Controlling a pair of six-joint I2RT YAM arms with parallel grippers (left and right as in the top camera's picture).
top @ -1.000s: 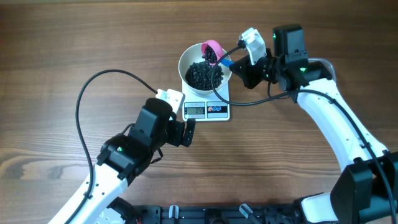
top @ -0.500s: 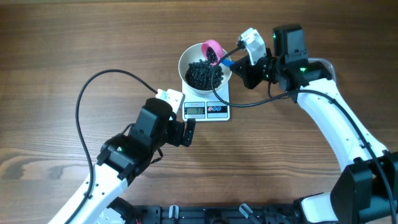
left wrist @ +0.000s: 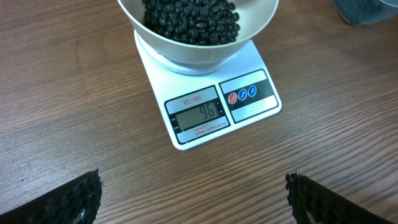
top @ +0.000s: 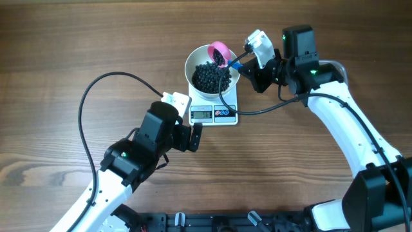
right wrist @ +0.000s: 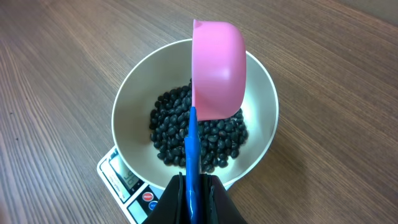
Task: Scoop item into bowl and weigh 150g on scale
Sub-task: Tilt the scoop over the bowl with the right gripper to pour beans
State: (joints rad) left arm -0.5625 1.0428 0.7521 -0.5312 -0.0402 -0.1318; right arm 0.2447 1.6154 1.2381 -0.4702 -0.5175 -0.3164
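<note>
- The scale (top: 214,113) lies flat on the wooden table (top: 77,38), with the white bowl (top: 190,64) standing on its platform and hiding most of it from overhead.
- The black beans (top: 209,77) are heaped in the bowl, above the scale.
- A pink scoop (top: 220,48) hangs over the bowl's rim on the side away from the scale's display (left wrist: 199,113). Its cup is tipped on its side, the open side turned to the beans.
- The scoop's blue handle (right wrist: 189,155) runs lengthwise from the cup back to the right gripper (right wrist: 193,186), whose fingers are pressed together on it.
- A black cable (top: 222,87) crosses the bowl's right edge in the overhead view.
- The scale's display edge points at the left gripper (left wrist: 193,183), which hovers near it, clear of the scale, its fingers (left wrist: 68,199) spread wide and empty.
- The display reads 96.
</note>
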